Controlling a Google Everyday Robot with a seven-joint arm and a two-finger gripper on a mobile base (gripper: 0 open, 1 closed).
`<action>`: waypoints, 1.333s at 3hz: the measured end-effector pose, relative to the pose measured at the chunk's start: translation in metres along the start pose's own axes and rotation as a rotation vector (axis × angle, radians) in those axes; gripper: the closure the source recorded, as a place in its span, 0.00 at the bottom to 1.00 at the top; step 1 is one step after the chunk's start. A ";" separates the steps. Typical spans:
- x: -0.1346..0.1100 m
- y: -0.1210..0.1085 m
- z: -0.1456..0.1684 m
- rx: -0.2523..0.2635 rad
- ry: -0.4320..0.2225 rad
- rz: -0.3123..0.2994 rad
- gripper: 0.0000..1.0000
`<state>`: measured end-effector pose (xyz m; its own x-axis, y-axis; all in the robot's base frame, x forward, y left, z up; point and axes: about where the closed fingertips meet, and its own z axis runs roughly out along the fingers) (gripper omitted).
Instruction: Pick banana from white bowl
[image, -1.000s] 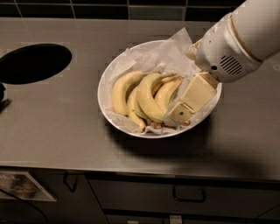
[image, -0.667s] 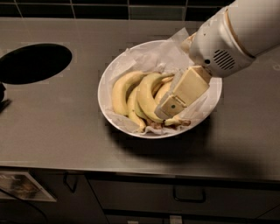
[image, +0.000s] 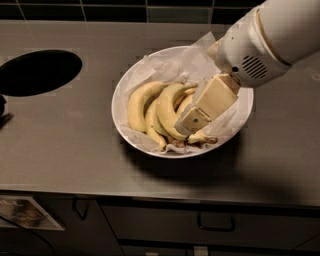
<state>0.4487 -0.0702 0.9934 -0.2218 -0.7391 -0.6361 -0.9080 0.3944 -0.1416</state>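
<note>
A large round white bowl (image: 125, 87) lined with crumpled white paper sits on the grey counter. Several yellow bananas (image: 145, 102) lie in it as a curved bunch. My gripper (image: 186, 127) reaches in from the upper right on a white arm (image: 260, 45). Its cream-coloured fingers (image: 207, 105) lie over the right side of the bunch, tips down near the bananas' stem ends. The rightmost bananas are partly hidden under it.
A black oval hole (image: 37, 72) is cut in the counter at the left. Dark tiles line the wall behind. Cabinet drawers with handles (image: 215, 222) run below the counter's front edge. A dark object (image: 2, 112) sits at the left edge.
My gripper has barely moved and is still over the bananas. The bananas and the bowl have not moved.
</note>
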 end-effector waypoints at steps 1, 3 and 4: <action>0.009 -0.002 0.005 0.043 0.074 0.056 0.00; 0.028 -0.005 0.014 0.095 0.173 0.256 0.00; 0.028 -0.005 0.014 0.095 0.173 0.256 0.00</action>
<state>0.4519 -0.0849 0.9652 -0.5034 -0.6881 -0.5226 -0.7793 0.6228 -0.0694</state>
